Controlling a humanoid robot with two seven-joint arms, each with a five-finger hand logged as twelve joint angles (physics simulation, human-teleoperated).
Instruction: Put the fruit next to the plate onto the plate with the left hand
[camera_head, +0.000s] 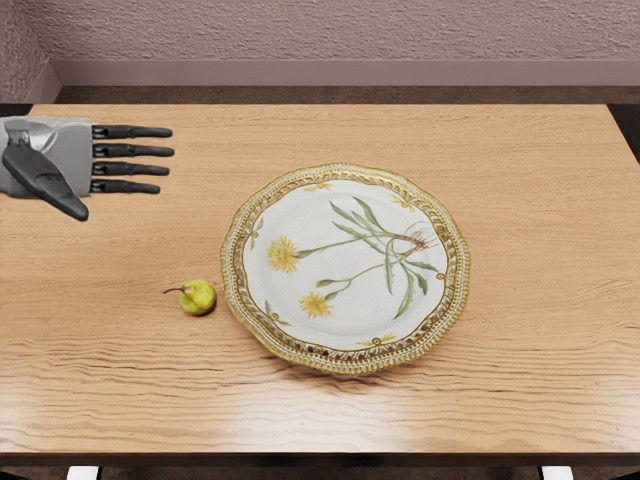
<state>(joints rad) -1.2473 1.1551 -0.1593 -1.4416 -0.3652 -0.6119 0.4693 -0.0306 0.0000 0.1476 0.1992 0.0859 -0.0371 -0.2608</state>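
Left hand: enters from the picture's left edge and hangs over the far left part of the bench, released and holding nothing.
Fingers: four dark fingers stretched straight out, side by side, aimed toward the picture's right; the dark thumb slants down below the grey palm.
Pear: small and yellow-green, lying on the bare wood just beside the plate's left rim but not touching it, its thin stem pointing left, away from the plate. It is well apart from the hand, nearer the front edge.
Plate: large and round, white, with a gold pierced rim, painted with yellow flowers and green stems; it sits flat near the middle of the bench with nothing on it.
Bench: light wood, grain running left to right.
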